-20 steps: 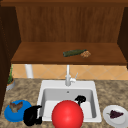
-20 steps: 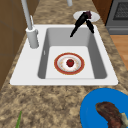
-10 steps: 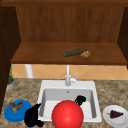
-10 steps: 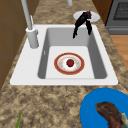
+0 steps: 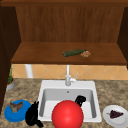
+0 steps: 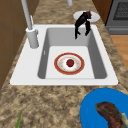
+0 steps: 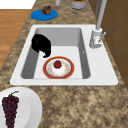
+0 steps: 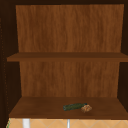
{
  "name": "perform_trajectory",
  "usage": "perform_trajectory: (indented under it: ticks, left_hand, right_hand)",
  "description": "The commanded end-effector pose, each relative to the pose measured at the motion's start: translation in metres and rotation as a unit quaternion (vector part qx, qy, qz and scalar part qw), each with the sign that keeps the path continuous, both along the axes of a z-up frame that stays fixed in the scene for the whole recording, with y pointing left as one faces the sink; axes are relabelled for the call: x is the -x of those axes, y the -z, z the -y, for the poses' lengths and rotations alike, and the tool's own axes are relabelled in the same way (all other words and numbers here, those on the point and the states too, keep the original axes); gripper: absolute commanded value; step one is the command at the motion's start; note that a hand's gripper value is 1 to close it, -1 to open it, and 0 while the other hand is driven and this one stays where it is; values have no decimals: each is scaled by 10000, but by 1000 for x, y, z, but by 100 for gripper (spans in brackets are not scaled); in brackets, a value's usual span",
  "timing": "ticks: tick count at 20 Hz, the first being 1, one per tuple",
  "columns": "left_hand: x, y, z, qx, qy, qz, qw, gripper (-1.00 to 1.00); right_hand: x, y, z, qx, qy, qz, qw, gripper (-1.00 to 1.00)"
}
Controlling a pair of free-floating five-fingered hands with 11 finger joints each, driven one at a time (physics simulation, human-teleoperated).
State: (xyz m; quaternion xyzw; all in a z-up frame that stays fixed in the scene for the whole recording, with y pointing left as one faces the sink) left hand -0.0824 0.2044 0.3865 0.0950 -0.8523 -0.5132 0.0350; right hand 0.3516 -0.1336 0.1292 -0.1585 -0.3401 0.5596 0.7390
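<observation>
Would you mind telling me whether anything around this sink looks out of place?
A red-rimmed plate carrying a red fruit sits on the sink floor, an odd spot for served food. Nothing looks spilled or broken.

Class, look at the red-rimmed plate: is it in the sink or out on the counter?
In. The plate lies flat on the sink floor, a small red fruit on it.

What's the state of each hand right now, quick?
Left hand: at the sink's front-left corner beside the blue plate, grip cannot be told.
Right hand: over the basin, fingers hanging relaxed, open, holding nothing.
</observation>
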Motion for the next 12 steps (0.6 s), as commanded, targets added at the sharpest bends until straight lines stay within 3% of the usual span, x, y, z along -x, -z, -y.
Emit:
perform_trajectory:
  ticks: [1, 4, 9, 12]
  left_hand:
    - [-23, 28, -12, -175, -146, 27, 9997, -100]
    - [-19, 53, -17, -231, -71, 124, 9996, -100]
    - [-4, 94, -31, -265, 217, -12, 9994, -100]
    - [-18, 116, -31, -388, 364, -19, 9986, -100]
  right_hand:
    - [0, 0, 0, 0, 0, 0, 10000, 0]
    - [0, 0, 0, -2, 6, 2, 10000, 0]
    - [0, 0, 0, -5, 13, 5, 10000, 0]
    - [0, 0, 0, -6, 16, 6, 10000, 0]
